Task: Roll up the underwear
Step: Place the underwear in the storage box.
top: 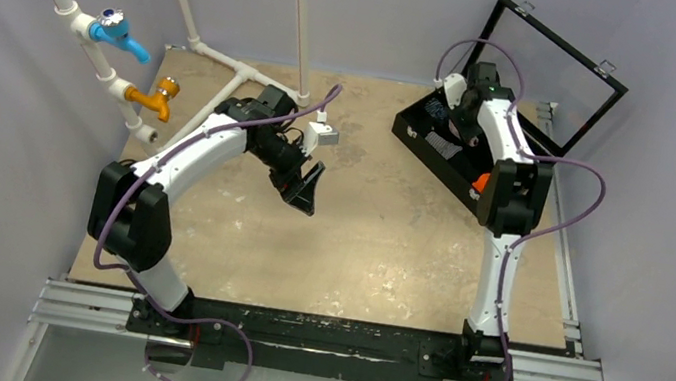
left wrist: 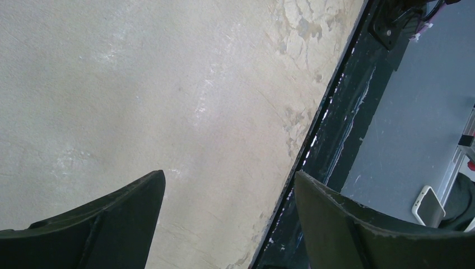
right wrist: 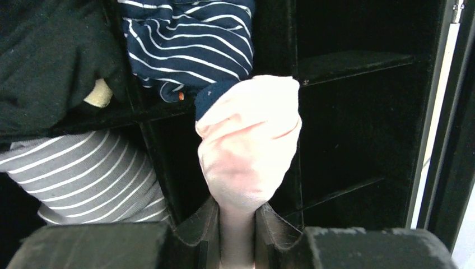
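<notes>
The underwear [right wrist: 249, 145] is a bunched pale pink cloth with a bit of dark navy trim at its far end. My right gripper [right wrist: 237, 216] is shut on it and holds it over the black divided box [right wrist: 358, 61]. In the top view the right gripper [top: 465, 129] hangs over that box [top: 413, 133] at the back right, and the underwear is mostly hidden under the arm. My left gripper [top: 306, 191] is open and empty above the middle of the table; its two dark fingers [left wrist: 112, 218] frame bare tabletop.
The box holds a grey-striped rolled cloth [right wrist: 84, 174], a navy striped cloth [right wrist: 190, 39], a black cloth [right wrist: 50, 56] and an orange cloth [top: 482, 182]. Its lid [top: 554, 71] stands open at the back. White pipes with taps [top: 120, 35] run along the back left.
</notes>
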`<state>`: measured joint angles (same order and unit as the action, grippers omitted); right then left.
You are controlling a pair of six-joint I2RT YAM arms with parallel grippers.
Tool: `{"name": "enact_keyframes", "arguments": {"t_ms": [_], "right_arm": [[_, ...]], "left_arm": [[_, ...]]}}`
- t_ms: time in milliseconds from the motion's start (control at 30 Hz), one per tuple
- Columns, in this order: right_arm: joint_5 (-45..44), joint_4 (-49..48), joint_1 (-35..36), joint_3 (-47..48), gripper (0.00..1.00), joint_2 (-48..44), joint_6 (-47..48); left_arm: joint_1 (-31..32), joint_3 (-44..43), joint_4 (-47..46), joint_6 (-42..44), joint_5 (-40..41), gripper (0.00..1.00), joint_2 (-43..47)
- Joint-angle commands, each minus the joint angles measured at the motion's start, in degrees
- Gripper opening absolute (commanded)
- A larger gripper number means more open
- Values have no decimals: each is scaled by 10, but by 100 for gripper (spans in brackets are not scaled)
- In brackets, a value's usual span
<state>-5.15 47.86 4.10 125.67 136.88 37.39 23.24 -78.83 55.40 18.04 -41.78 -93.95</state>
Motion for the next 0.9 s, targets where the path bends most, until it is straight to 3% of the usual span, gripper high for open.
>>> {"name": "enact_keyframes", "arguments": {"t_ms": [0, 767, 867], "right_arm": [[15, 39, 21, 27, 0, 20, -26], [6, 94, 30, 69, 0, 113, -52], [15, 81, 30, 57, 6, 101, -58]], "left_arm": [[-5, 5, -4, 3, -21, 84, 3], [-5, 7, -2, 5, -33, 84, 1], [-6, 6, -2, 5, -33, 84, 0]]}}
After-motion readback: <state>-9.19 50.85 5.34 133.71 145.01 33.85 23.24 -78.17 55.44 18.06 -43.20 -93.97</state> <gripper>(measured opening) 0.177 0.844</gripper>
